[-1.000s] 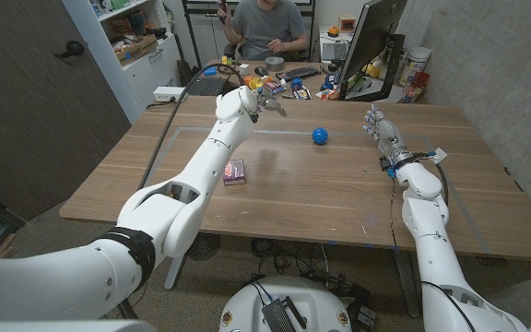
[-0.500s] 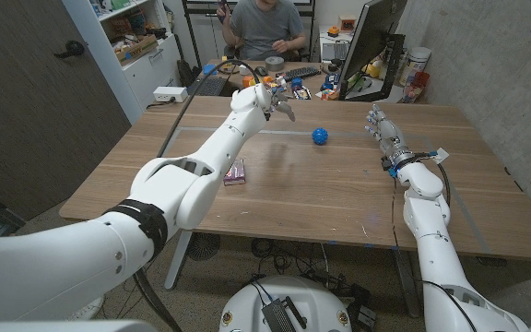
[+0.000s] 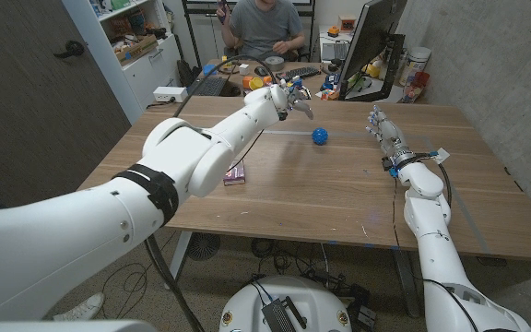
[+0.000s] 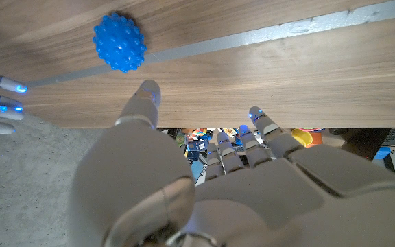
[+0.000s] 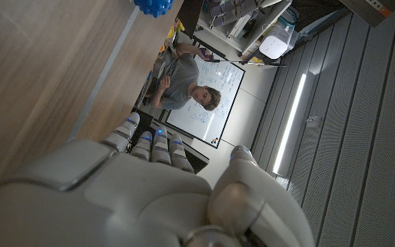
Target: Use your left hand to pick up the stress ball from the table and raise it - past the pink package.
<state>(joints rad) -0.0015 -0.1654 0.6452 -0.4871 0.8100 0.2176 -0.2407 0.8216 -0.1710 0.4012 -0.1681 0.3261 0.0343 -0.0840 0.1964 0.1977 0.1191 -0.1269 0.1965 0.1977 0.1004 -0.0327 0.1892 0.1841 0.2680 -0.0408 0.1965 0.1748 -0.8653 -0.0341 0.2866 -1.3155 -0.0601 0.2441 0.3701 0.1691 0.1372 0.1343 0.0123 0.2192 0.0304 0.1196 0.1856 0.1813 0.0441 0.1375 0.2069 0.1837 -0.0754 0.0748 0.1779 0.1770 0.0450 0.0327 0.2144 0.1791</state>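
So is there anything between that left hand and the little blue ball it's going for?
No, nothing visible. The left hand hovers open just short of the stress ball, with only bare table between them. The pink package lies back beside the arm.

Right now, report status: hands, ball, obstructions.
Left hand open, above table short of stress ball. Right hand open, idle. Ball untouched on table. Nothing between.
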